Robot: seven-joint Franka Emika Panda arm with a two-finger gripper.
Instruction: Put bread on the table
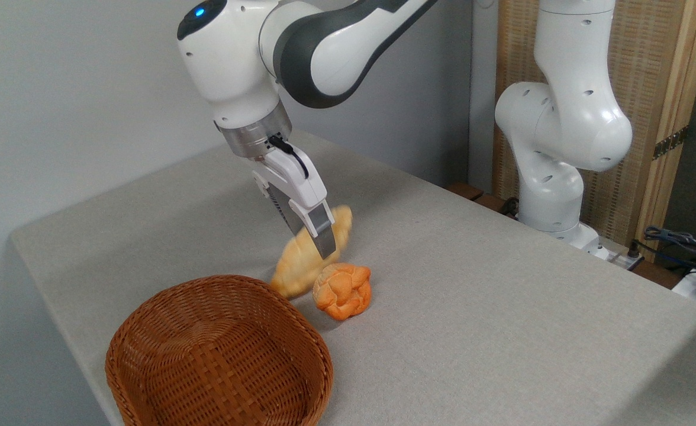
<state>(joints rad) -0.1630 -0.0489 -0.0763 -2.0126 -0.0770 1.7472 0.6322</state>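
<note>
Closest in sits the wicker basket (218,355) on the table (502,307), with the orange bun (343,290) just behind its rim. Beside that bun, the gripper (318,234) is opening its fingers to release the bread (303,263), tilted, its lower end near the cloth.

The bread (302,265) is a long, pale golden-yellow loaf with tapered ends, tilted so its upper end points up and right while its lower end sits down at the left, near or on the surface (502,307); contact there cannot be made out. The surface is a wide, flat top covered in light grey-beige fabric with rounded corners.
</note>
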